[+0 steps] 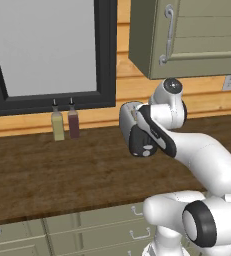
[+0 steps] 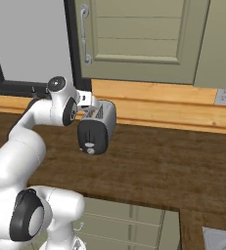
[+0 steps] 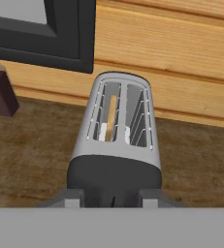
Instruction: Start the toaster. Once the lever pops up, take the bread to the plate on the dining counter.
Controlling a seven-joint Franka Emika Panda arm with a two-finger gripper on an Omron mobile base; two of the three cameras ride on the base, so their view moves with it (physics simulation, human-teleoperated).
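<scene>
Toaster (image 2: 97, 128), silver-grey with a black end face, stands on the dark wood-grain bench (image 2: 173, 166) close to the far wall of pale wooden planks. Its black end faces the near edge, and a small light-grey lever (image 2: 90, 151) sits low on that face. From the hand view, looking down its length, the toaster (image 3: 116, 140) shows two slots, and the bread (image 3: 112, 114) stands upright as a thin tan slice inside the left slot, sunk below the top. The white robot arm bends across in front of the toaster, and its hand (image 2: 87, 105) is just above and beside the toaster's top near end. The fingers are open, as their tips show spread apart at the bottom of the hand view. To the left along the far wall, below a black-framed window (image 1: 47, 55), stand a yellowish bottle (image 1: 58, 125) and a dark red bottle (image 1: 73, 122), side by side. A grey-green wall cabinet (image 2: 139, 39) with a metal handle hangs above.
</scene>
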